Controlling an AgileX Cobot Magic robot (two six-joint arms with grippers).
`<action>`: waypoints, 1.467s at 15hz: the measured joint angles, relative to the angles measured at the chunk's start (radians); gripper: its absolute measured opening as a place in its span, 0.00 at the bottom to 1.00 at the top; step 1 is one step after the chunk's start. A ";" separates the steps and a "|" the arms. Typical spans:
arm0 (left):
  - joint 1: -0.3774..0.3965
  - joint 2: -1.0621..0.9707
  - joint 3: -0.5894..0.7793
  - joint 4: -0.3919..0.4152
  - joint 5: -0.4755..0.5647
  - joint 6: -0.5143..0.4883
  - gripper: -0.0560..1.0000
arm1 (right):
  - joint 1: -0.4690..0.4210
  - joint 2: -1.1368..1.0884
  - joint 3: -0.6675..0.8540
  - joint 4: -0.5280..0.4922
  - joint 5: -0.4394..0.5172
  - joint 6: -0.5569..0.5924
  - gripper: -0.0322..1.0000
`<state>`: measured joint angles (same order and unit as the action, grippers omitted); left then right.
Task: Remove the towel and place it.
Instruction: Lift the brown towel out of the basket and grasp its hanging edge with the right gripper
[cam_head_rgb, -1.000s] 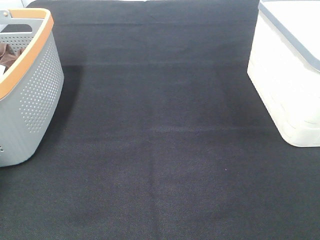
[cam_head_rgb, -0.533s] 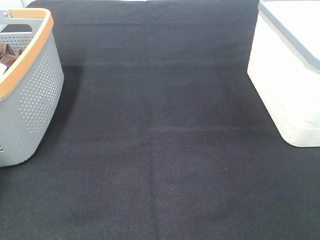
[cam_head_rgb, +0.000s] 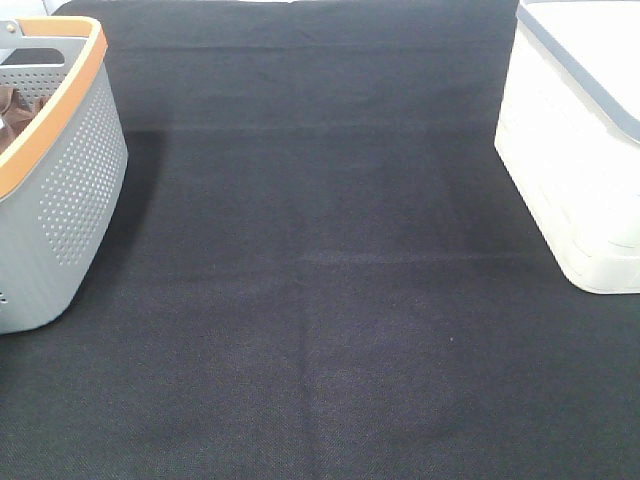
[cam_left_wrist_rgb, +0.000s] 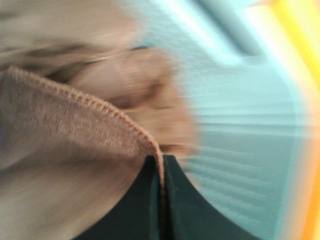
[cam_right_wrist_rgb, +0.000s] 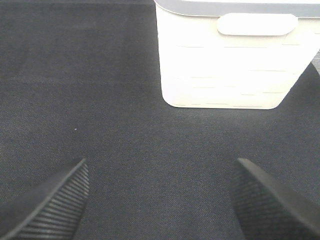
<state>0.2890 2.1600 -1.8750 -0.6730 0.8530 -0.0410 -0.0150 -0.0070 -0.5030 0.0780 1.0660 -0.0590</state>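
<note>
The towel (cam_left_wrist_rgb: 65, 120) is a reddish-brown cloth with a stitched hem and fills much of the blurred left wrist view. My left gripper (cam_left_wrist_rgb: 161, 200) is shut on its hem, inside the grey basket, whose pale wall (cam_left_wrist_rgb: 240, 125) lies behind. In the exterior high view only a brown bit of the towel (cam_head_rgb: 12, 104) shows inside the basket (cam_head_rgb: 70, 190) at the far left. My right gripper (cam_right_wrist_rgb: 160, 200) is open and empty above the black cloth, in front of the white bin (cam_right_wrist_rgb: 230, 60). Neither gripper shows in the exterior high view.
The grey perforated basket has an orange rim (cam_head_rgb: 60, 105) and stands at the left edge. The white bin (cam_head_rgb: 575, 150) with a grey-edged lid stands at the right. A black cloth (cam_head_rgb: 320, 280) covers the table between them.
The visible bit of towel in the basket has shifted slightly, and a small white patch at the left edge is gone. Nothing else has moved.
</note>
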 joint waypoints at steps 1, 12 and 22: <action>0.000 0.000 -0.049 -0.042 0.043 0.028 0.05 | 0.000 0.000 0.000 0.000 0.000 0.000 0.75; -0.020 0.000 -0.723 -0.508 0.249 0.056 0.05 | 0.000 0.000 0.000 0.000 0.000 0.000 0.75; -0.308 0.000 -0.953 -0.411 0.199 0.050 0.05 | 0.000 0.042 0.000 0.087 -0.004 -0.007 0.75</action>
<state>-0.0190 2.1600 -2.8280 -1.0840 1.0520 0.0090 -0.0150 0.0350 -0.5030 0.1650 1.0620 -0.0660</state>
